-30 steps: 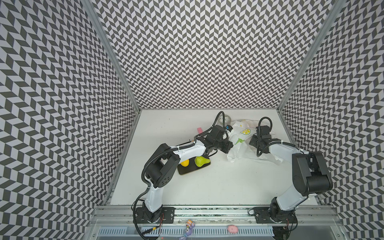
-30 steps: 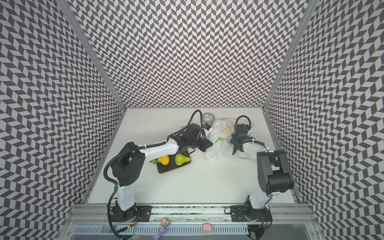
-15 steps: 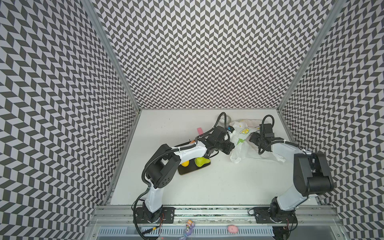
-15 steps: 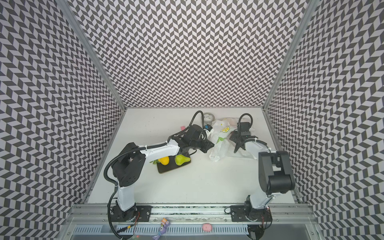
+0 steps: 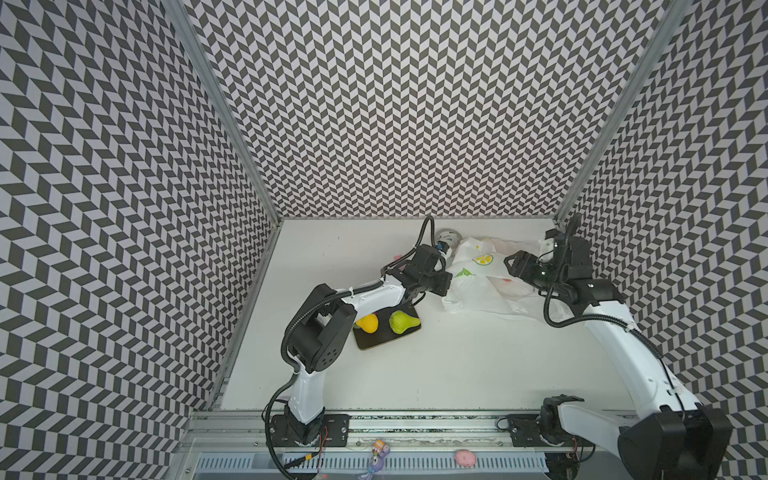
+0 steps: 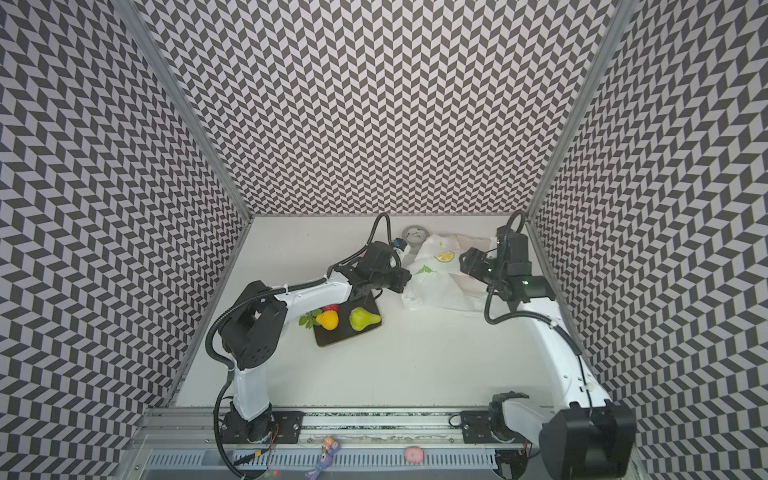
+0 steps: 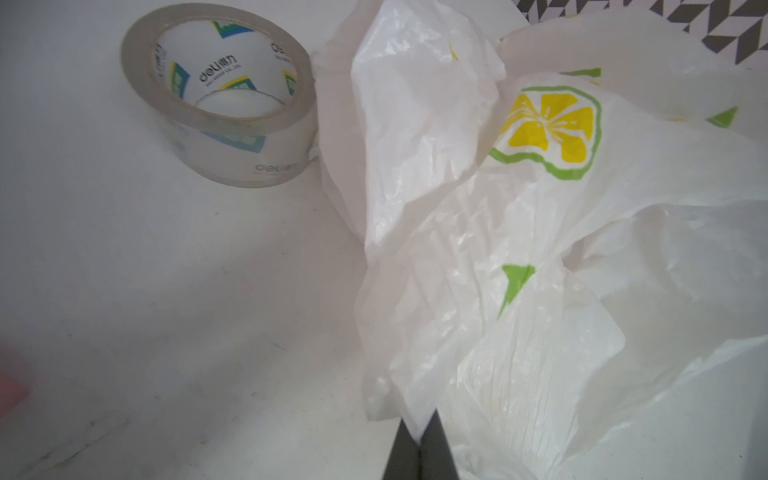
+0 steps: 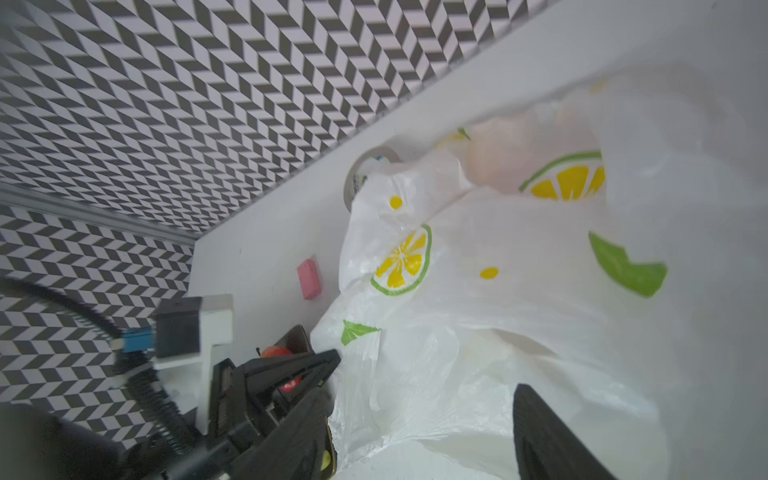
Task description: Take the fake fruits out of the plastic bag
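Pinching the plastic bag [image 7: 519, 249] by its crumpled edge with the left gripper [image 7: 419, 444], jaws pressed together on the film. Hovering just over the bag with the right gripper [image 5: 517, 266], spread wide, apparently gripping nothing. Already out, behind the left gripper: pear [image 5: 401, 322] and lemon [image 5: 368, 323] on a dark board [image 5: 386, 341]. Spotting a peach-coloured bulge [image 8: 511, 153] through the film ahead of the right gripper, so probably more to fetch. Best to lift the pinched edge, gape the mouth, then reach in low, closing on fruit, not film.
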{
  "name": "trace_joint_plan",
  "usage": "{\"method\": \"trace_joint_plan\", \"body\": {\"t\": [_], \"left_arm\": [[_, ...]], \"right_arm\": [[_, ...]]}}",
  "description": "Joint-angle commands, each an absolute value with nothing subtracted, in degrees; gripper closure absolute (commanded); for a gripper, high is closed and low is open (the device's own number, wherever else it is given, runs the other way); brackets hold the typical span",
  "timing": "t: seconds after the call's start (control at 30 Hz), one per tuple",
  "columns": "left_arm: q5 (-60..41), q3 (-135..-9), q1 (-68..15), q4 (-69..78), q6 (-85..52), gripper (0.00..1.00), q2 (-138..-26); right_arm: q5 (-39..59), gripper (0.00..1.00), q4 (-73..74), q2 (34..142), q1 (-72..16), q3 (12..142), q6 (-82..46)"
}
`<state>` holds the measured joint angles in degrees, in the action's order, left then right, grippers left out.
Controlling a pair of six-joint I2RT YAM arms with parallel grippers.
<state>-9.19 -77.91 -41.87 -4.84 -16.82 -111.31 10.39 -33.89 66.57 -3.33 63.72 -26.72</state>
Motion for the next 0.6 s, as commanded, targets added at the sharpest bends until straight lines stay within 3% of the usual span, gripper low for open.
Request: {"method": "trace_joint_plan", "body": {"t": [0.0, 0.13, 0.3, 0.57], "left_arm": [[-6.8, -77.9, -40.7, -5.6, -17.3, 1.00, -108.6], [-6.1, -77.3, -40.0, -5.8, -16.9, 1.00, -107.8], [-6.0, -76.8, -39.8, -5.7, -16.9, 1.00, -107.5], [-5.9, -76.4, -39.8, -5.8, -16.4, 1.00, -106.9]], "right_arm": [[-2.8, 0.26, -39.7, 67.0, -2.0, 70.6, -22.7], [-13.6, 0.20, -38.5, 71.6, 2.3, 72.1, -23.8], [-4.1, 0.15, -31.1, 77.6, 9.2, 68.6, -25.7], [5.4, 0.13, -28.4, 90.1, 10.7, 69.1, -23.0]]}}
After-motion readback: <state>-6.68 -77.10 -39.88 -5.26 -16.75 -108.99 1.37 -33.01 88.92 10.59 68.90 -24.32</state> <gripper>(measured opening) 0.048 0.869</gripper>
